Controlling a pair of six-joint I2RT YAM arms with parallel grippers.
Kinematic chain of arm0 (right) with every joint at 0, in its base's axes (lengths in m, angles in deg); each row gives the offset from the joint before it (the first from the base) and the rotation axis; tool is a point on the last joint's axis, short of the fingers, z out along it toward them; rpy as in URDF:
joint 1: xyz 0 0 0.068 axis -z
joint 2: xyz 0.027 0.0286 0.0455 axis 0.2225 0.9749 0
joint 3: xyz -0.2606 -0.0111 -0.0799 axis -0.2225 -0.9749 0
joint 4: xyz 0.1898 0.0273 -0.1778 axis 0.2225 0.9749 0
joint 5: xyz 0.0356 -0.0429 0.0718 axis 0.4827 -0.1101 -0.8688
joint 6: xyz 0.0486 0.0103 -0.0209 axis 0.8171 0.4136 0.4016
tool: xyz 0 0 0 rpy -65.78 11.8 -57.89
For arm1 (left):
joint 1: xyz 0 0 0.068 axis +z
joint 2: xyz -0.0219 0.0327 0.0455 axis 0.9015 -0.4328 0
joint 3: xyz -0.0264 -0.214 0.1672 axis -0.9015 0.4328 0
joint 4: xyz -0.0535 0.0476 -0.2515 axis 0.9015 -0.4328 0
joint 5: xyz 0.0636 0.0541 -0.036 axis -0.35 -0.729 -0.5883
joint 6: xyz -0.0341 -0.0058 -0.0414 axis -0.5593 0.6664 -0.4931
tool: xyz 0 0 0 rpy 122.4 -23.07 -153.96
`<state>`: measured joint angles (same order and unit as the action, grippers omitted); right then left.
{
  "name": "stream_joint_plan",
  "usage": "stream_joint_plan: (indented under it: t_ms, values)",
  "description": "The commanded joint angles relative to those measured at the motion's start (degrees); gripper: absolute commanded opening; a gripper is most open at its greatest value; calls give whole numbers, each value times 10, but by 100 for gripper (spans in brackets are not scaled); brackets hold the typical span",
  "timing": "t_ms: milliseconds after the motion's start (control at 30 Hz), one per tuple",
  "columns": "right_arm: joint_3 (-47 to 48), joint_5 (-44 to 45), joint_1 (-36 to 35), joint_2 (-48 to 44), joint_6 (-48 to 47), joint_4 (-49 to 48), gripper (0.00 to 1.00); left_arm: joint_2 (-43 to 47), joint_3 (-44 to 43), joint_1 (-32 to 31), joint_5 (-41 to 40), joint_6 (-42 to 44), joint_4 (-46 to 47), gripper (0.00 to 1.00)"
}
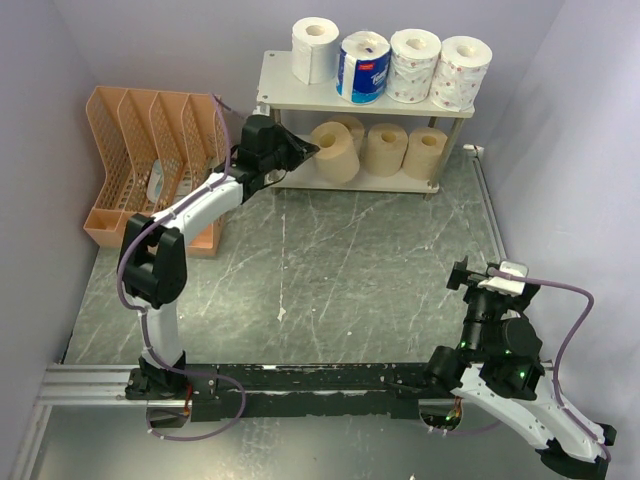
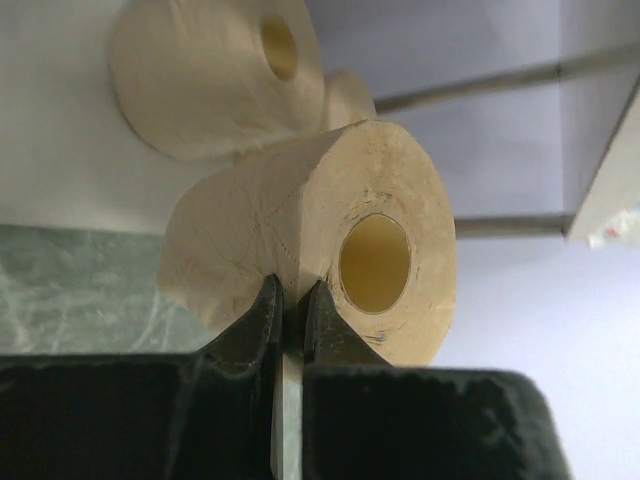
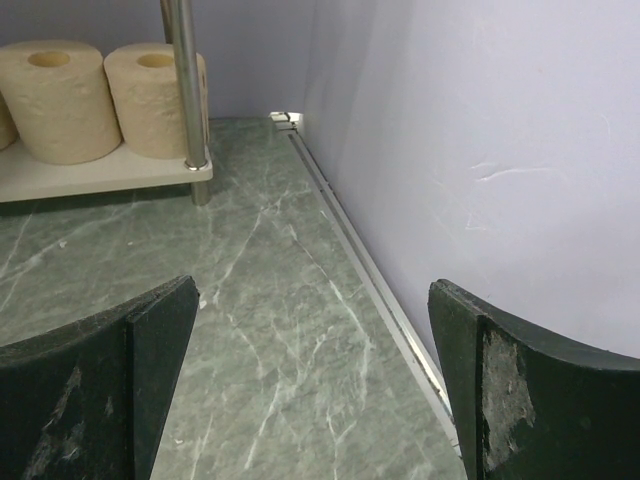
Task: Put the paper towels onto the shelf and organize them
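Left gripper (image 2: pixel 290 292) clenched on tan roll (image 2: pixel 300 215), pinching its end face beside hollow core, at left end of shelf (image 1: pixel 400 184) lower tier. Right gripper (image 3: pixel 312 292) spread wide, holding nothing, well apart over table (image 1: pixel 350 270).

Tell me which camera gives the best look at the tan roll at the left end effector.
Left wrist: the tan roll fills the frame, its hollow core visible, the left end effector shut on its edge. Top external shows it small at the lower tier of the shelf, partly hidden. Right wrist misses it.
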<state>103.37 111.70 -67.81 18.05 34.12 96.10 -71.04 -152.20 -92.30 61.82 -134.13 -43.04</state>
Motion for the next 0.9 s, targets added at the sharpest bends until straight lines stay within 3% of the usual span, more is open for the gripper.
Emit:
stream_joint_plan:
  t_ms: [0, 367, 867]
  values:
    - [-5, 8, -3, -6, -5, -15, 99, -3, -34, -11, -167, 43, -18, 7]
    - [-5, 8, -3, -4, -9, -18, 98, 0, -25, -53, -386, 112, -24, 7]
    - [-2, 5, -3, -5, 0, -8, 98, -45, -12, -76, -444, 144, 44, 10]
